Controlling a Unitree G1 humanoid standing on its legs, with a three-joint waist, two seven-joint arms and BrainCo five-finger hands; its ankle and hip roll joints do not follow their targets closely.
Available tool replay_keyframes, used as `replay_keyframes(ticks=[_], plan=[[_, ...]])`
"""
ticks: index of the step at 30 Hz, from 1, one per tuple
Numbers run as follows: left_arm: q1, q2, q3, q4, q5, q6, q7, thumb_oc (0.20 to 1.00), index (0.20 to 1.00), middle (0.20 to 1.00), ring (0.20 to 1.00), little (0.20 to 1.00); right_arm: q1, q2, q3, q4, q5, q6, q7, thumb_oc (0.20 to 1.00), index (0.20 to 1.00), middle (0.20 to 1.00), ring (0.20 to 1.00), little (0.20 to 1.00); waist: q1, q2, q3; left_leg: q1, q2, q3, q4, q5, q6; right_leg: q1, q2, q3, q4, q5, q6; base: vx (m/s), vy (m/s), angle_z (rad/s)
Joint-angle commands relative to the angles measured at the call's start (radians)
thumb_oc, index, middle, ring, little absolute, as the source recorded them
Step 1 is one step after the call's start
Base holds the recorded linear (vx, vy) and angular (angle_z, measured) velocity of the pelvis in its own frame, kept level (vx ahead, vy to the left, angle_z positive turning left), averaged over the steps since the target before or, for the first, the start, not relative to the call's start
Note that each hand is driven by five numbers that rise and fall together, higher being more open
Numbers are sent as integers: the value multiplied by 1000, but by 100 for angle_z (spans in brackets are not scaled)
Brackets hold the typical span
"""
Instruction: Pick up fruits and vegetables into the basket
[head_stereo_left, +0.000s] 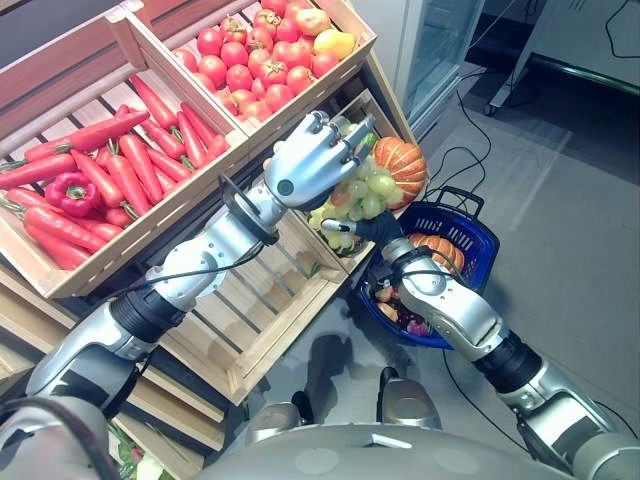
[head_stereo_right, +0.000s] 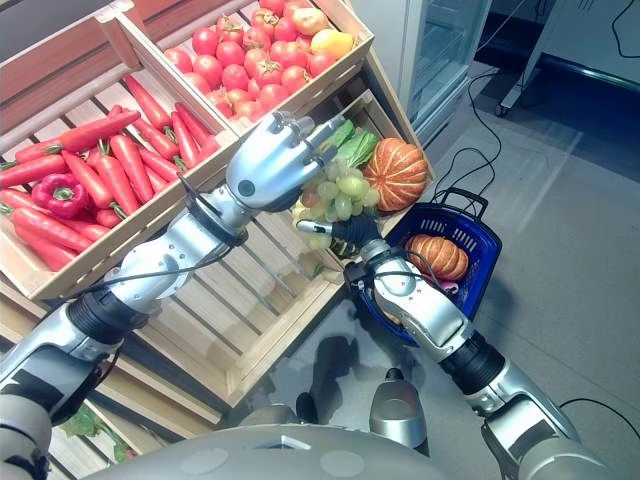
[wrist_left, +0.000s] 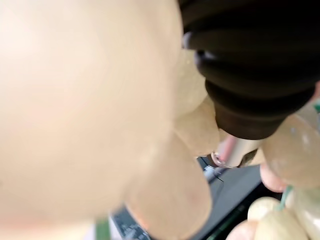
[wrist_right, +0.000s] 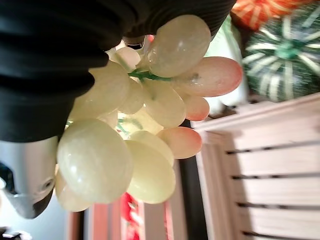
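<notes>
Basket (head_stereo_left: 480, 232): mouth half filled by pumpkin (head_stereo_left: 438, 250); open room beside it; crate (head_stereo_left: 330, 262) edge adjoining.

Pale green, pink-tinged grapes (head_stereo_right: 338, 195) hang in a bunch beside an orange pumpkin (head_stereo_right: 397, 173). Blue basket (head_stereo_right: 478, 232) on the floor holds another pumpkin (head_stereo_right: 438, 256).

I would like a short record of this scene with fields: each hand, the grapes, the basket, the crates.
left hand: over the grapes, fingers mostly closed on top
right hand: under the grapes, fingers hidden
grapes: green bunch, between both hands, above the lower crate
basket: blue, on the floor, holds a pumpkin
crates: carrots and red pepper; tomatoes
</notes>
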Motion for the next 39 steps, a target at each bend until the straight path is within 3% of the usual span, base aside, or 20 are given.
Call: replay_keyframes(ticks=[1, 8, 9, 10, 11, 14, 26, 31, 32, 37, 39], plan=[[-179, 5, -34, -115, -9, 17, 52, 200, 200, 200, 200, 200, -71, 53, 58, 57, -5, -35, 39, 1000, 1000, 1000, 1000, 1000, 3, -54, -19, -7, 1, -10, 30, -78, 29, 84, -63, 40, -80, -5, 107, 0, 0, 0], [-177, -6, -33, -90, -34, -6, 88, 200, 200, 200, 200, 200, -49, 75, 35, 125, -20, -178, 77, 1000, 1000, 1000, 1000, 1000, 7, -53, -25, -6, 3, -16, 27, -75, 28, 86, -63, 43, -85, -2, 108, 0, 0, 0], [-178, -10, -32, -87, -40, -5, 89, 200, 200, 200, 200, 200, -50, 79, 32, 125, 0, -211, 69, 931, 931, 931, 931, 931, 7, -53, -25, -6, 3, -17, 27, -76, 28, 87, -64, 43, -84, -2, 108, -14, 5, 3], [-176, -17, -33, -81, -48, 1, 96, 200, 200, 200, 200, 200, -53, 89, 24, 127, 13, -258, 62, 492, 492, 492, 492, 492, 7, -52, -24, -9, 3, -16, 28, -69, 28, 84, -64, 42, -85, 5, 106, -14, 6, 5], [-176, -21, -34, -76, -52, 3, 97, 200, 200, 200, 200, 200, -55, 95, 19, 129, 17, -282, 60, 200, 200, 200, 200, 200, 7, -52, -24, -8, 3, -16, 28, -70, 28, 85, -64, 41, -85, 4, 107, -12, 7, 4], [-169, -47, -31, -72, -59, 17, 87, 200, 200, 200, 200, 200, -67, 114, -2, 110, 10, -315, 24, 200, 200, 200, 200, 200, 7, -48, -28, -8, 3, -17, 28, -74, 28, 86, -66, 41, -88, 4, 109, 6, 5, 1], [-173, -77, -32, -54, -105, 88, 21, 200, 200, 200, 200, 200, -136, 123, -9, -9, -29, -275, -18, 200, 200, 200, 200, 200, 3, -41, -18, -5, 2, -10, 31, -83, 30, 82, -67, 47, -85, -3, 111, 3, 4, 0], [-157, -99, -38, -21, -250, 123, -9, 200, 200, 200, 200, 200, -174, 138, 5, -38, -47, -268, -34, 200, 200, 200, 200, 200, 11, -40, -4, -12, 5, -13, 39, -74, 30, 74, -65, 45, -73, -2, 104, -18, -29, 1], [-144, -112, -33, -7, -321, 117, -14, 1000, 1000, 1000, 1000, 1000, -179, 141, 6, -42, -53, -266, -39, 200, 200, 200, 200, 200, 15, -40, 2, -14, 6, -14, 43, -74, 30, 72, -65, 44, -68, -4, 102, -13, -57, 1], [-94, -155, -13, 50, -510, 136, -91, 1000, 1000, 1000, 1000, 1000, -185, 154, -3, -49, -74, -270, -50, 200, 200, 200, 200, 200, 21, -39, 21, -19, 12, -19, 56, -81, 27, 66, -61, 43, -47, -20, 100, -2, -69, 3], [-54, -187, 15, 98, -619, 171, -133, 1000, 1000, 1000, 1000, 1000, -180, 156, -30, -68, -140, -294, -52, 200, 200, 200, 200, 200, 22, -39, 39, -31, 18, -22, 70, -80, 25, 52, -55, 46, -30, -26, 96, -49, -122, 1]])
